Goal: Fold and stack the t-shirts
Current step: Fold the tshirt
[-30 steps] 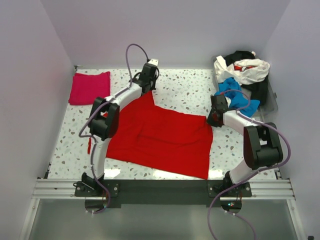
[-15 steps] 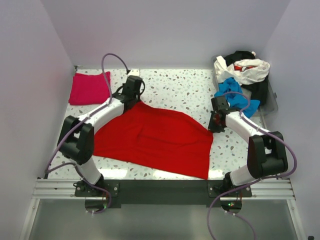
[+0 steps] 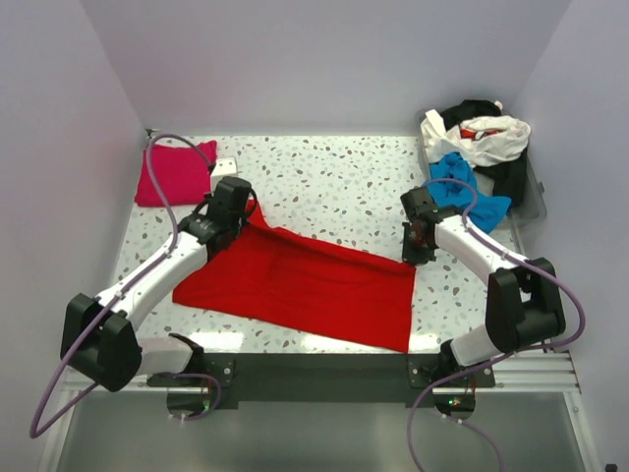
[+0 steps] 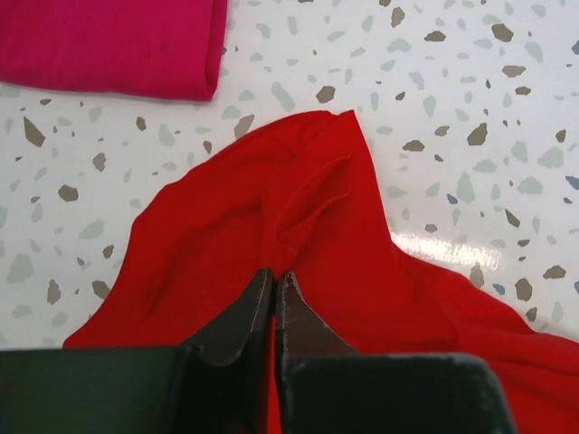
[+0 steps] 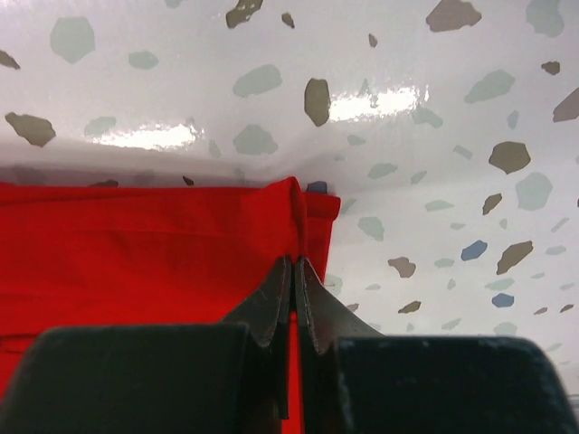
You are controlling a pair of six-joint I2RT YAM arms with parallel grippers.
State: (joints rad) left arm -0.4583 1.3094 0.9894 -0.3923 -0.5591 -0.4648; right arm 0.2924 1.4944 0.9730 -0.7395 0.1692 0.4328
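Pinching the soft, creased red shirt [image 3: 305, 285] — left gripper [image 4: 274, 274] and right gripper [image 5: 294, 262], jaws clamped on cloth in 2 wrist views; only top view shows the crumpled heap [image 3: 480, 147].

A white surface [image 3: 344, 182] speckled with grey and brown chips is enclosed by plain pale lavender walls at the back [image 3: 324, 59], left [image 3: 49, 197] and right [image 3: 590, 147]. An aluminium rail [image 3: 314, 369] is fitted along its near edge. Bright glare [image 5: 375, 104] is recorded on the glossy finish.
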